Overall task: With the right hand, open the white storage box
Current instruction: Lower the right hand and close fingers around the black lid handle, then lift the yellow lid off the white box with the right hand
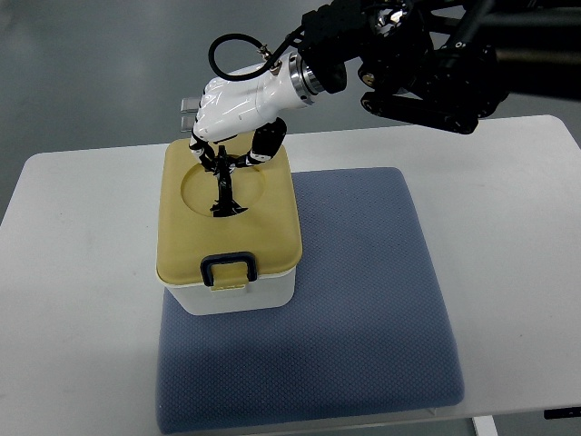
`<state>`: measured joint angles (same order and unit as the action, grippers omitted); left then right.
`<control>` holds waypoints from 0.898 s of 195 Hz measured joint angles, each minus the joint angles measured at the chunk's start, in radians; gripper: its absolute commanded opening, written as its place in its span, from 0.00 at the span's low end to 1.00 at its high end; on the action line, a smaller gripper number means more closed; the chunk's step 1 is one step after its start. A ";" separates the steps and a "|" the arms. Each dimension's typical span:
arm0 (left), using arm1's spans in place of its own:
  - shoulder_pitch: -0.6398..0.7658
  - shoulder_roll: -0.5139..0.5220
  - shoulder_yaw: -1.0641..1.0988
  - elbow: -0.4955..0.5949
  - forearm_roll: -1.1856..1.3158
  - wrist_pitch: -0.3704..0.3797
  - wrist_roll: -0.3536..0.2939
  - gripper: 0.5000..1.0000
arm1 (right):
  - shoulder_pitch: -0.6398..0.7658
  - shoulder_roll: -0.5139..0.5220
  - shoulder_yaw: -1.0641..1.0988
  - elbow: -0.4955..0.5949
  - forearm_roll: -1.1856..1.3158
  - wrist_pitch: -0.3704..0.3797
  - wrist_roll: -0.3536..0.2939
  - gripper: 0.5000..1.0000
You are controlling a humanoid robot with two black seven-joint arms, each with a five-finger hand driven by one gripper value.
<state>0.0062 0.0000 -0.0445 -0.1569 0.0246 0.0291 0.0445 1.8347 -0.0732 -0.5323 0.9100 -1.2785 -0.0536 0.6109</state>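
No legible text, label, brand, number or sign appears on the white storage box point(238, 292), its lid or the surroundings.

The white storage box point(238, 289) sits on a blue-grey mat point(363, 300) on the white table point(73, 236), yellowish lid point(186, 238) on, dark latch point(228, 266) at the near edge. The right hand point(231, 109) comes in from the upper right and hangs over the lid's far side, dark fingers point(222, 177) pointing down into the round recess. Can't really tell if they're touching it or gripping anything.
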 measured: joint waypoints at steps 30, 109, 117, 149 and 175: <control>0.000 0.000 0.000 0.000 0.000 0.000 0.000 1.00 | 0.005 0.000 0.000 0.026 0.001 -0.006 0.000 0.23; 0.000 0.000 0.000 0.000 0.000 0.000 0.000 1.00 | -0.003 0.001 -0.001 0.034 -0.003 -0.011 0.000 0.01; 0.000 0.000 0.000 0.000 0.000 0.000 0.000 1.00 | -0.004 0.001 -0.001 0.033 -0.004 -0.013 0.000 0.00; 0.000 0.000 0.000 0.000 0.000 0.000 0.000 1.00 | -0.010 0.004 -0.001 0.031 -0.005 -0.049 0.000 0.00; 0.000 0.000 0.000 0.000 0.000 0.000 0.000 1.00 | -0.011 0.005 0.001 0.031 -0.004 -0.081 0.000 0.00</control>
<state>0.0062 0.0000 -0.0445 -0.1568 0.0246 0.0291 0.0445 1.8240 -0.0677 -0.5311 0.9413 -1.2824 -0.1342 0.6109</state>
